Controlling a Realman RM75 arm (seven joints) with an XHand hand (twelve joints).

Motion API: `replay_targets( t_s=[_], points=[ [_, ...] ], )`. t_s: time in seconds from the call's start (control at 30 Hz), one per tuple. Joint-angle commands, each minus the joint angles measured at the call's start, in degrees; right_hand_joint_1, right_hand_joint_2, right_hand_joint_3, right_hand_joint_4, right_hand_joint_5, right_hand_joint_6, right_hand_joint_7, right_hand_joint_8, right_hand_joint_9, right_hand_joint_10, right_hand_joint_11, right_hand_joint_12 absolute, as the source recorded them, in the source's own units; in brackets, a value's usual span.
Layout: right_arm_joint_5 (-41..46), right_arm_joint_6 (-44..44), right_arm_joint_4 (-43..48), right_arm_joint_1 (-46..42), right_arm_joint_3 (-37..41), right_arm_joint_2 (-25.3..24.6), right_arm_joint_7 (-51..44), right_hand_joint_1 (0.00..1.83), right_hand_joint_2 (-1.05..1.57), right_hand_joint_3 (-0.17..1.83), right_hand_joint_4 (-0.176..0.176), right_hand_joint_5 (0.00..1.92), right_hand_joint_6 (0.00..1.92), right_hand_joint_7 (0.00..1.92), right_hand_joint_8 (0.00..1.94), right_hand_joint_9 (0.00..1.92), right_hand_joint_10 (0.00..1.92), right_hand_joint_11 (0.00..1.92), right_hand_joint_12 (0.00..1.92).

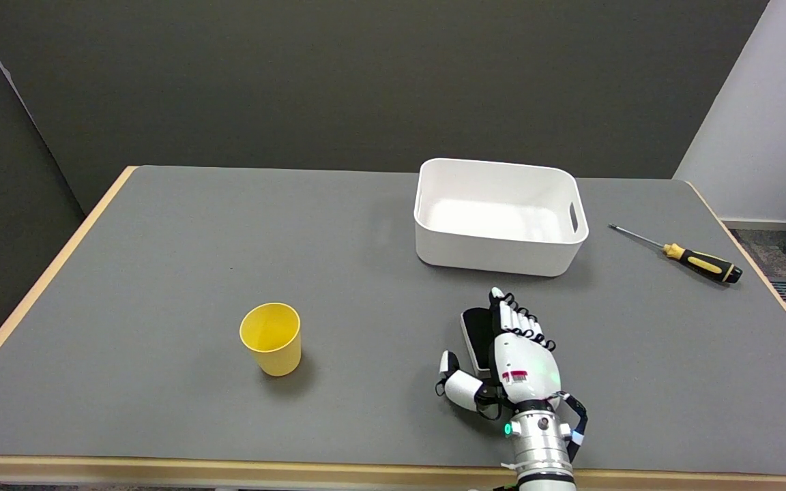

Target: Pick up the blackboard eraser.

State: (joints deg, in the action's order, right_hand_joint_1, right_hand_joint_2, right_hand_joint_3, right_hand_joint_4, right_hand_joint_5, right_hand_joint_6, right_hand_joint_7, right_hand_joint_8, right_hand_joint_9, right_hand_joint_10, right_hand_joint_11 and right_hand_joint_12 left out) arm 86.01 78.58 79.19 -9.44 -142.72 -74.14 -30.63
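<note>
My hand over the blackboard eraser

The eraser (black top, pale rim) lies flat on the grey bench near the white bin; my fingers stretch over it, thumb apart, gripping nothing.

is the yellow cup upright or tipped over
Upright: the yellow cup stands on its base on the table, open mouth facing up.

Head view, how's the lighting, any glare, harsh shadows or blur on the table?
Head view: light is soft and even; the yellow cup and white bin throw only faint shadows on the grey table; the bin's floor looks bright, nearly washed out; the right hand and the eraser are sharp, no blur.
</note>
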Motion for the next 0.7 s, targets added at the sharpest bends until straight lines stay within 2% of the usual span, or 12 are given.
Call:
replay_targets(
  t_s=[0.03, 0.13, 0.2, 0.27, 0.33, 0.37, 0.5, 0.57, 0.63, 0.7],
  points=[
    [0.93, -3.35, -0.29, 1.03, 0.55, 0.39, 0.32, 0.82, 0.77, 0.89, -0.176, 0.05, 0.31, 0.16, 0.60, 0.22, 0.99, 0.16, 1.43],
    [0.58, -3.35, -0.41, 1.11, 0.63, 0.39, 0.32, 0.90, 0.85, 0.90, -0.176, 0.07, 0.33, 0.16, 0.77, 0.28, 1.15, 0.24, 1.53],
    [0.38, -3.35, -0.41, 1.23, 0.79, 0.39, 0.32, 0.96, 0.92, 0.87, -0.176, 0.08, 0.35, 0.11, 1.08, 0.33, 1.35, 0.24, 1.71],
    [0.02, -3.35, -0.59, 1.33, 0.91, 0.42, 0.32, 1.00, 0.92, 0.91, -0.176, 0.09, 0.35, 0.10, 1.21, 0.31, 1.51, 0.15, 1.81],
    [-1.25, -3.35, -1.05, 1.51, 0.91, 0.50, 0.32, 1.35, 1.28, 0.27, -0.176, 0.09, 0.47, 0.20, 1.79, 0.49, 1.87, 0.02, 1.91],
    [-1.99, -3.35, -1.27, 1.55, 0.98, 0.55, 0.32, 1.41, 1.34, 0.17, -0.176, 0.08, 0.53, 0.22, 1.88, 0.51, 1.92, 0.00, 1.92],
    [-6.21, -2.89, -1.88, 1.67, 1.69, 0.63, 0.32, 1.41, 1.30, 0.24, -0.176, 0.09, 0.80, 0.23, 1.90, 0.53, 1.92, 0.00, 1.92],
    [-8.97, -2.32, -2.08, 1.67, 2.38, 0.66, 0.32, 1.41, 1.30, 0.25, -0.176, 0.10, 0.86, 0.24, 1.91, 0.52, 1.92, 0.00, 1.92],
    [-12.31, -1.65, -2.21, 1.67, 3.10, 0.74, 0.32, 1.42, 1.29, 0.26, -0.176, 0.14, 0.97, 0.38, 1.94, 0.38, 1.92, 0.00, 1.92],
    [-15.79, -0.97, -2.33, 1.75, 3.88, 0.90, 0.32, 1.42, 1.28, 0.28, -0.176, 0.16, 1.02, 0.38, 1.94, 0.38, 1.92, 0.00, 1.92]
  ],
)
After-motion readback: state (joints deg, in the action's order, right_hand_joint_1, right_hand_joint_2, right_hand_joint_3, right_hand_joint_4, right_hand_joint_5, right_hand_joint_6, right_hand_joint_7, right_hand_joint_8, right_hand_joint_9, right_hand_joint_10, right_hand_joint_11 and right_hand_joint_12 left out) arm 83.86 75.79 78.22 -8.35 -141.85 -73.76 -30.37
